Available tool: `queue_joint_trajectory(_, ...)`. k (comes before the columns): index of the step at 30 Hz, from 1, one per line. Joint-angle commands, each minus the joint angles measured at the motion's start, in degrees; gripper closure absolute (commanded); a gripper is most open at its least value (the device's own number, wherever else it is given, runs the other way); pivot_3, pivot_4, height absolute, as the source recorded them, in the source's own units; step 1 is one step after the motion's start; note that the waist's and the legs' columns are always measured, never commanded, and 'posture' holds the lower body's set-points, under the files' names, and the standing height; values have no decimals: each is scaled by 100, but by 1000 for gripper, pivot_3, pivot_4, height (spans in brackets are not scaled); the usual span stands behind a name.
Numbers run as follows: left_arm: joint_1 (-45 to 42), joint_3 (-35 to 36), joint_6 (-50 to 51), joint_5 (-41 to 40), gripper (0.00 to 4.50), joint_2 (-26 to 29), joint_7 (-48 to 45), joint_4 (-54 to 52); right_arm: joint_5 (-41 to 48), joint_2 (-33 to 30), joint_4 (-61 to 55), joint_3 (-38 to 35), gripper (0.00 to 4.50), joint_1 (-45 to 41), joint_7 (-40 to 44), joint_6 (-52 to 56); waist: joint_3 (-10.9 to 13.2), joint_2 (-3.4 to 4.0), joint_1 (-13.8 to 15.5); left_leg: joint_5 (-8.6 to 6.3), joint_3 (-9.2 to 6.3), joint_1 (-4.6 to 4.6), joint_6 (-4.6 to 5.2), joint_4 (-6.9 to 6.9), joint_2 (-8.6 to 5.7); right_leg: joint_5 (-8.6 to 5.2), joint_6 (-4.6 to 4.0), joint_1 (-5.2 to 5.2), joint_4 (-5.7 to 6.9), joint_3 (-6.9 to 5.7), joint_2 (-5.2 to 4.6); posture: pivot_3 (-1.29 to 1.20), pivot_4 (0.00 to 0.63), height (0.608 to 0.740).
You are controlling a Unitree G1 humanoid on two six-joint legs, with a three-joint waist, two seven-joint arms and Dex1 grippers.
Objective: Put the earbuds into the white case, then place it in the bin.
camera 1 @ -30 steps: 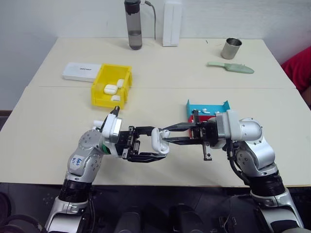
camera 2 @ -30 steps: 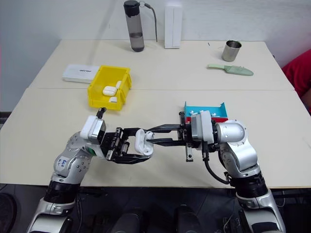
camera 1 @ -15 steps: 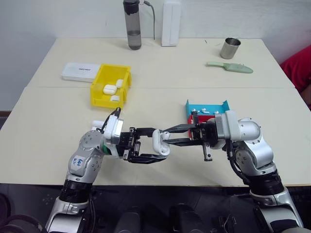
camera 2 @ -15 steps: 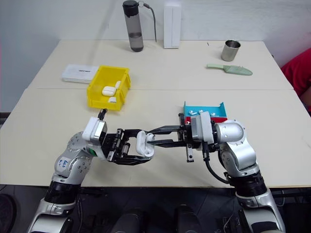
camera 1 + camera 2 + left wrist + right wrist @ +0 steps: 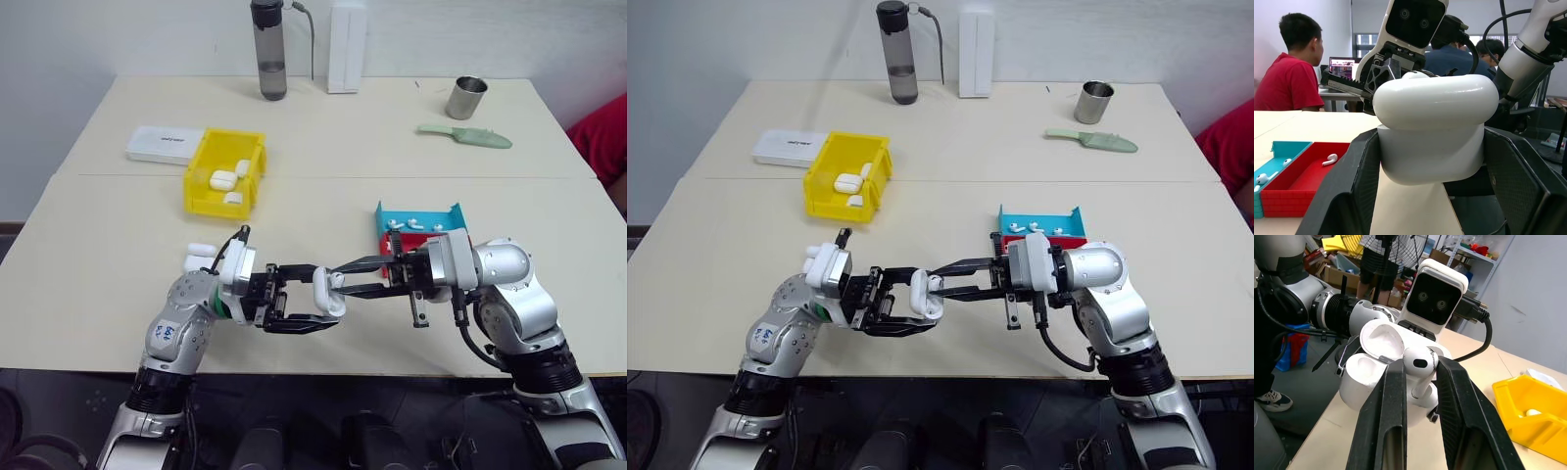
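A: Where's the case (image 5: 1382, 374)?

B: I've got it clamped in the left gripper (image 5: 312, 305), above the table's (image 5: 323, 147) near edge, lid flipped open toward the other arm so the socket is reachable.

A: And the right gripper (image 5: 1419, 382)?

B: Pinching one earbud (image 5: 1420, 368), stem down, right over the case. More earbuds wait in the tray (image 5: 419, 223); the yellow bin (image 5: 225, 173) sits well apart.
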Motion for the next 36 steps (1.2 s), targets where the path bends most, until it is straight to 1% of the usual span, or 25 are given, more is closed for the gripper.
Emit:
queue_joint_trajectory(1,-167,255,-369,-381,1686,-149,-19,-479,-163,-244,256,161,4076,204,288,262,0,0,-1,0,0,0,0,0,0,0,0,0,0,0,0,0,150,740)
queue_joint_trajectory(9,-165,311,-510,-344,1686,-221,-31,-408,343,-308,116,-112,4076,212,530,316,0,-1,3,0,0,0,0,0,0,0,0,1,-1,0,0,0,150,740)
queue_joint_trajectory(17,-128,325,-557,-350,1686,-243,-16,-416,376,-412,56,-215,4076,320,611,210,1,-2,5,0,0,0,0,0,0,0,0,2,-3,0,0,0,150,740)
queue_joint_trajectory(20,-114,298,-557,-341,1686,-219,-47,-418,355,-318,80,-197,4076,272,591,97,1,-2,4,0,0,0,0,0,0,0,0,2,-2,0,0,0,150,740)
queue_joint_trajectory(25,-102,266,-560,-352,1686,-212,-58,-420,518,-93,115,-249,4076,-46,458,132,1,-2,-5,0,0,0,0,0,0,0,0,2,-2,0,0,0,150,740)
queue_joint_trajectory(36,-124,184,-561,-332,1686,-215,-107,-404,184,159,388,-22,4076,-315,504,10,1,-2,3,0,0,0,0,1,0,0,0,2,-3,-1,0,0,150,740)
